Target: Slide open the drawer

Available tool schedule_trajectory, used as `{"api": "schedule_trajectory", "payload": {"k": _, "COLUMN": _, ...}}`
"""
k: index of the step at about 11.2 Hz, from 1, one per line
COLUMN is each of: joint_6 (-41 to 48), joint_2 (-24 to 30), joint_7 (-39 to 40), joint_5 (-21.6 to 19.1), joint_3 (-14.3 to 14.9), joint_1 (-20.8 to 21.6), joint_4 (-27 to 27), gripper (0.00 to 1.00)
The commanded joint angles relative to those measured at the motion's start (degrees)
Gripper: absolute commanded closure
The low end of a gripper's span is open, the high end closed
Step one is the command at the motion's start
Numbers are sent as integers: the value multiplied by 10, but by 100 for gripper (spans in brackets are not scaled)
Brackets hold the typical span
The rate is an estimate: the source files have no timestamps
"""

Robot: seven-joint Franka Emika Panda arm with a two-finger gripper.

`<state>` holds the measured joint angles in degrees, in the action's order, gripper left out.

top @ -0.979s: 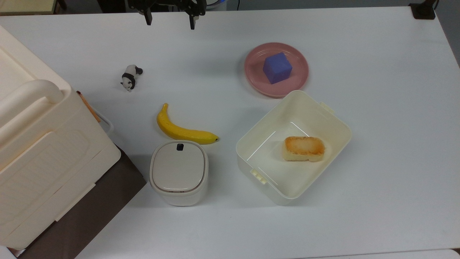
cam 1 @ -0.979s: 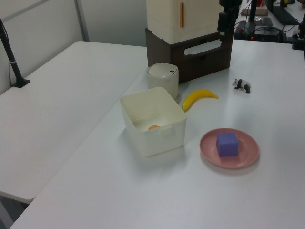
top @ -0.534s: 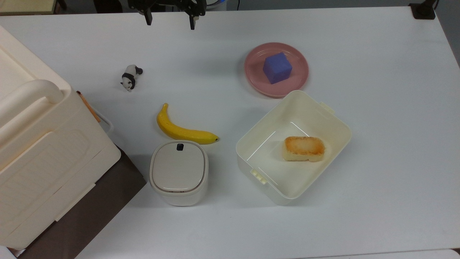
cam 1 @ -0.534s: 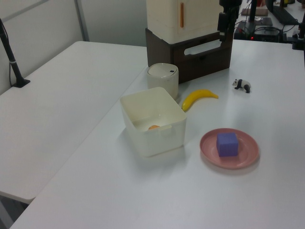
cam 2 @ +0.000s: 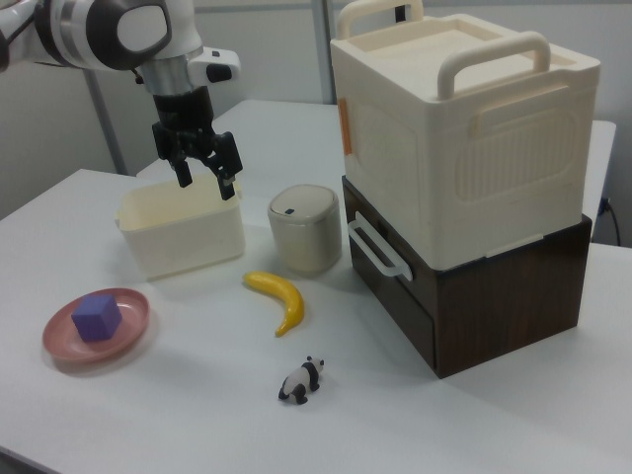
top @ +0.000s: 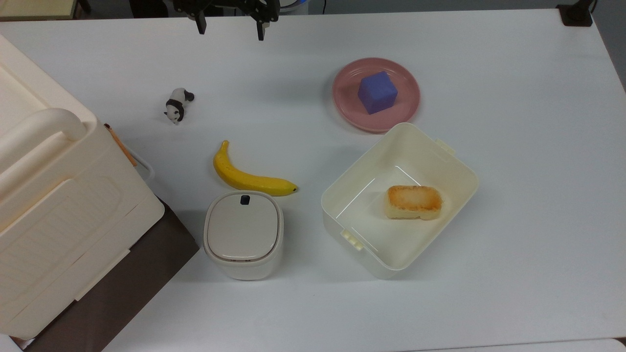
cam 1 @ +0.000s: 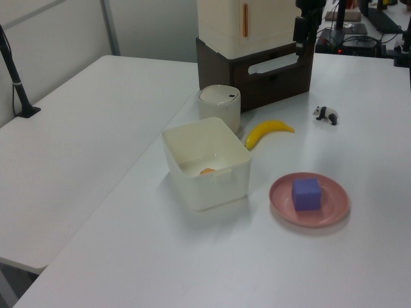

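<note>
1. The end effector [cam 2: 204, 180] is seen held above the tabletop [top: 513, 146], with its two fingers [top: 200, 27] spread apart and nothing between them.
2. In the top view it is placed at the upper edge, well apart from the drawer [cam 2: 390, 281].
3. The drawer is seen closed, its dark front panel flush with the brown cabinet [cam 2: 504, 296], and its white loop handle [cam 2: 377, 250] is left untouched.
4. A large cream box [cam 2: 464, 138] is stacked on the cabinet.
5. A lidded bin [cam 2: 304, 229] is set just beside the drawer front, with a banana [cam 2: 280, 297] near it.
6. A panda figure [cam 2: 300, 380] is placed on the tabletop in front of the drawer, apart from it.
</note>
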<state>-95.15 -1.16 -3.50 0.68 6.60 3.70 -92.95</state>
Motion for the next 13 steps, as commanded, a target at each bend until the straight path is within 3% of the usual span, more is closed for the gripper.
{"api": "schedule_trajectory", "payload": {"k": 1, "joint_6": -11, "joint_2": 13, "joint_7": -5, "joint_5": -8, "joint_3": 4, "joint_1": -2, "joint_4": -20, "gripper": 0}}
{"api": "schedule_trajectory", "payload": {"k": 2, "joint_6": -12, "joint_2": 13, "joint_7": 15, "joint_5": -3, "joint_3": 4, "joint_1": -13, "joint_4": -21, "gripper": 0}}
{"api": "schedule_trajectory", "payload": {"k": 7, "joint_6": -16, "joint_2": 0, "joint_7": 313, "joint_5": 27, "joint_3": 7, "joint_1": -92, "joint_4": -24, "gripper": 0}}
{"api": "schedule_trajectory", "payload": {"k": 13, "joint_6": -185, "joint_2": -61, "joint_7": 321, "joint_5": 107, "joint_3": 7, "joint_1": -121, "joint_4": -48, "gripper": 0}}
